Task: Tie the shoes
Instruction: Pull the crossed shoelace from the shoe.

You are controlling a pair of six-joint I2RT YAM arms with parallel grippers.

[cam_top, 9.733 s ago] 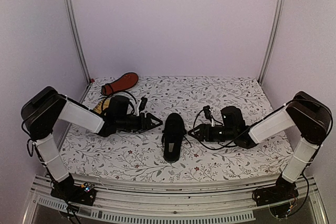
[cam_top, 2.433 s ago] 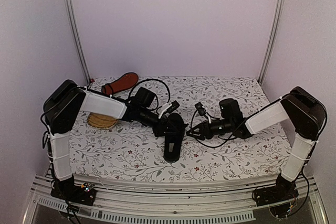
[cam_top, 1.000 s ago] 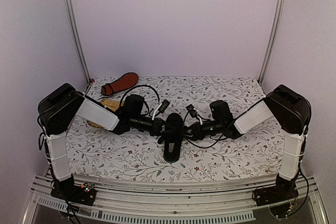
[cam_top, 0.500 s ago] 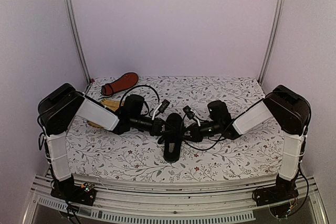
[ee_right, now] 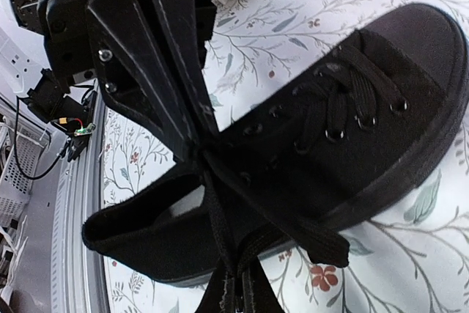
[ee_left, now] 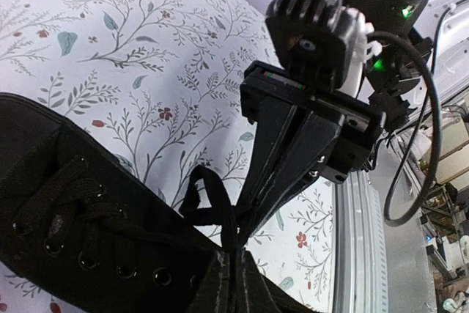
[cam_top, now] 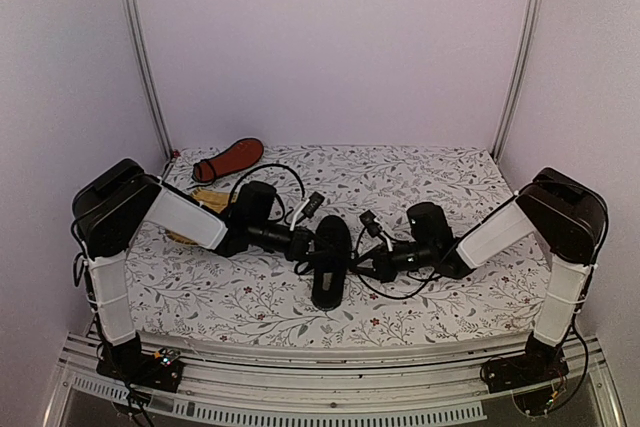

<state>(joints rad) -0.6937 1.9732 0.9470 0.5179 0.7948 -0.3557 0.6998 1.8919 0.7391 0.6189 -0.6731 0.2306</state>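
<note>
Right hand (cam_top: 372,261) has drawn back; it and left hand (cam_top: 303,244) each clamp laces (ee_right: 218,225) of shoe (cam_top: 330,269).

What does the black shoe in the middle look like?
It is a small black canvas low-top shoe with thin black laces criss-crossed through eyelets and a rounded toe. It stands upright on the flowery table cover, toe pointing away from the arms' bases. The left gripper and right gripper each pinch a lace beside its opening.

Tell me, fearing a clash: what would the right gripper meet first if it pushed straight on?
Probably the shoe, whose side wall lies just ahead of the right gripper and the lace it pinches; the left gripper sits beyond, depth unclear.
</note>
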